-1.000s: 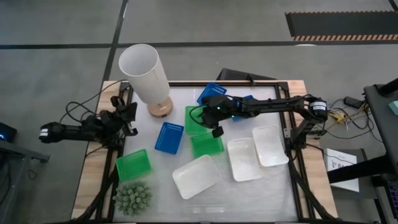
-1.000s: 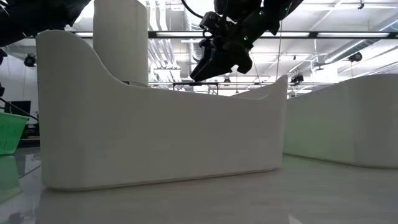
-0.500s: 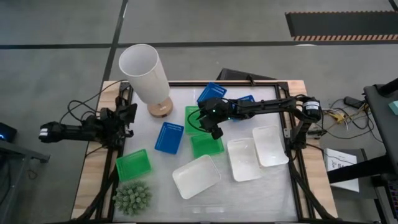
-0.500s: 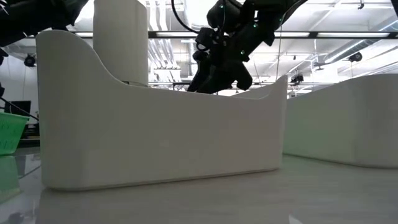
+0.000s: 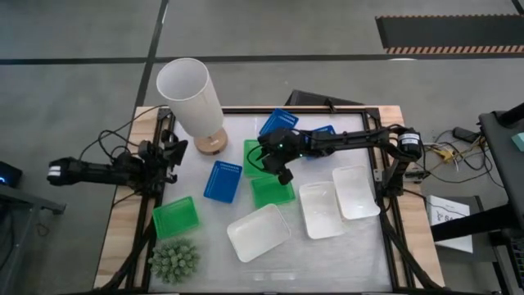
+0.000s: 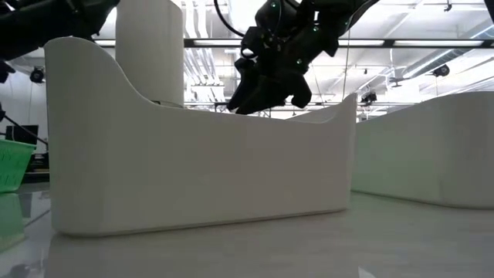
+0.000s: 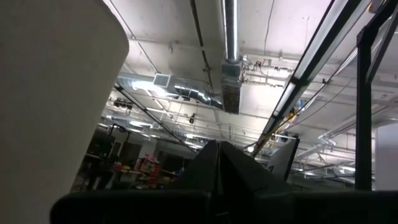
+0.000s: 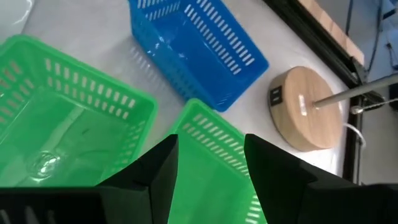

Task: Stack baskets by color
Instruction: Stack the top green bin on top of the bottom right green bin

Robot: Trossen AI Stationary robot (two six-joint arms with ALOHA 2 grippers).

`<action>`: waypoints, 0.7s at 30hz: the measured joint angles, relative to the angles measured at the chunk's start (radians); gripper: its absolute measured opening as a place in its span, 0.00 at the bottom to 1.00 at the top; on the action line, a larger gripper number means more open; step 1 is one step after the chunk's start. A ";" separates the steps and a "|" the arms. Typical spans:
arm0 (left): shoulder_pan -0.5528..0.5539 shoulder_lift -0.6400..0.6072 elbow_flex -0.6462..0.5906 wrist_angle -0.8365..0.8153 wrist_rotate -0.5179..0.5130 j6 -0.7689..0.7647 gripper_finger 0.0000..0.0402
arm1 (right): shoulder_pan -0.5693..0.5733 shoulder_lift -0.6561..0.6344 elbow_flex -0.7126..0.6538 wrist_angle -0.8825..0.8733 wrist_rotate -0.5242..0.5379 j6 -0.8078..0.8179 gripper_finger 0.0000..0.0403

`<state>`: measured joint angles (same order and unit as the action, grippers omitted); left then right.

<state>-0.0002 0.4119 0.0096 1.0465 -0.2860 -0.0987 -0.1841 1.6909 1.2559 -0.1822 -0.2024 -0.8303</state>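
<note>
- High view: 9 baskets are seen spread over the table (image 5: 360, 246), none nested in another – so no stack is judged finished. The 3 green baskets lie apart: one (image 5: 175, 217) near the plant (image 5: 173, 260), one (image 5: 272, 192) mid-table, one (image 5: 255, 156) under the right tool (image 5: 281, 168). The 3 white baskets (image 5: 327, 209) lie toward the near side and right. One blue basket (image 5: 222, 181) lies left of centre; 2 more (image 5: 279, 121) sit at the far edge, one largely hidden by the right arm. The left tool (image 5: 168, 154) is parked at the table's left edge by the lamp (image 5: 189, 98).
- Low view: a white basket (image 6: 193, 170) fills the foreground; the right tool (image 6: 258, 94) hangs above and behind its rim.
- Left wrist view: the left tool's fingers (image 7: 217, 163) are pressed together on nothing – only ceiling and the lamp are shown.
- Right wrist view: the right tool's fingers (image 8: 158, 171) are spread apart, empty, above the rim of a green basket (image 8: 214, 168), beside another green basket (image 8: 68, 124) and a blue basket (image 8: 196, 46). A first green pickup is judged to be in hand; all 3 colour stacks remain to be built.
</note>
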 joint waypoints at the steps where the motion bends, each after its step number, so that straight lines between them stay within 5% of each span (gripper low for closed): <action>1: 0.000 0.008 0.001 0.010 0.000 0.002 0.00 | 0.000 0.001 -0.001 -0.001 0.000 0.000 0.44; 21: 0.000 0.040 0.002 0.046 -0.005 0.004 0.00 | -0.005 0.044 -0.019 0.082 -0.069 -0.067 0.42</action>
<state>-0.0002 0.4514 0.0113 1.0923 -0.2913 -0.0951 -0.1894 1.7346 1.2366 -0.1005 -0.2718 -0.8974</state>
